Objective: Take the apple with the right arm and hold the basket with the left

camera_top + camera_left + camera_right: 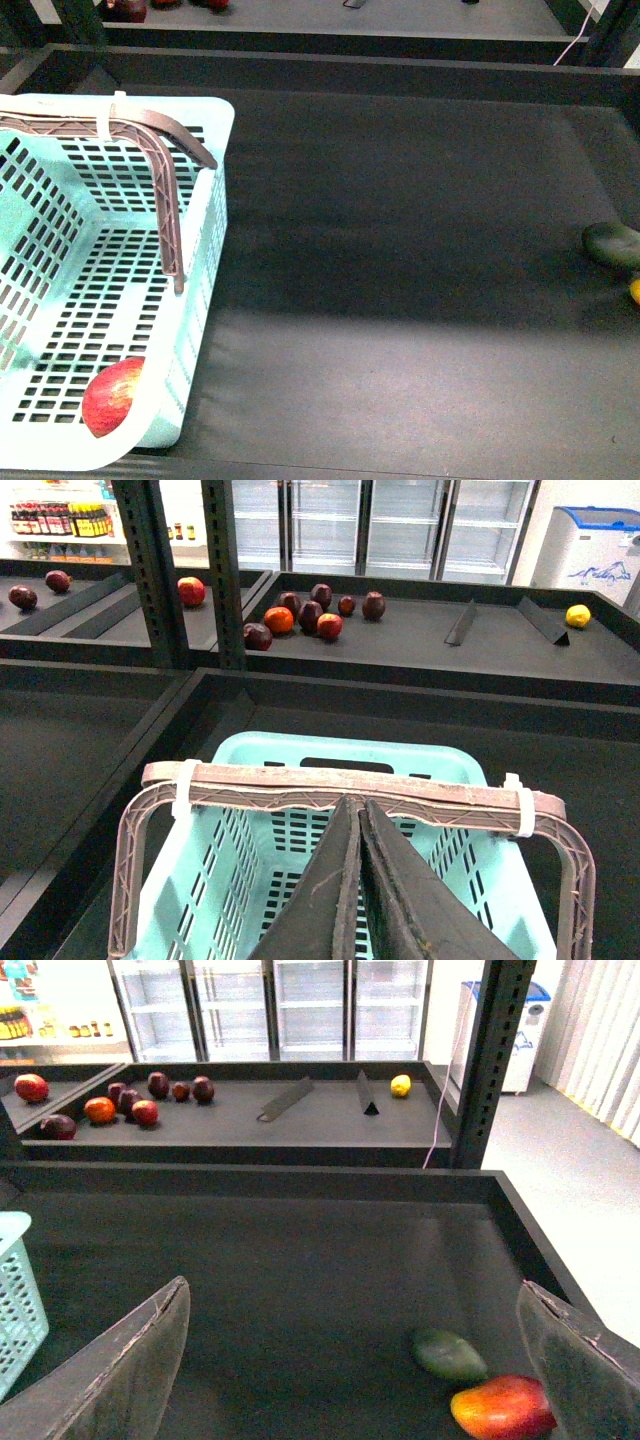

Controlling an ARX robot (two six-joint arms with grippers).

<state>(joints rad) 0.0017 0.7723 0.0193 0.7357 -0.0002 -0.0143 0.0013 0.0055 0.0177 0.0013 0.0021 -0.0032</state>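
A grocery shop: glass-doored fridges (pixel 400 525) line the back wall beside a chest freezer (pixel 598 542), stocked drink shelves (pixel 55 520) stand nearby, and loose fruit (pixel 310 615) lies on dark tiered produce shelves (pixel 300 1120).

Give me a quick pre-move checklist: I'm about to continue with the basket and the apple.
1. Round red apple with yellow streaks inside the pale mint-green slotted plastic basket: ok, it lies in a bottom corner.
2. Right gripper free: ok, open wide and empty.
3. Left gripper gripping the brown lattice handle: not ok, its fingers are pressed together with the handle running unbroken past their tips.
4. Basket upright on the dark mat: ok.
5. Stray fruit near the right gripper: not ok, a dark green oval fruit and a red-yellow fruit lie by one finger.
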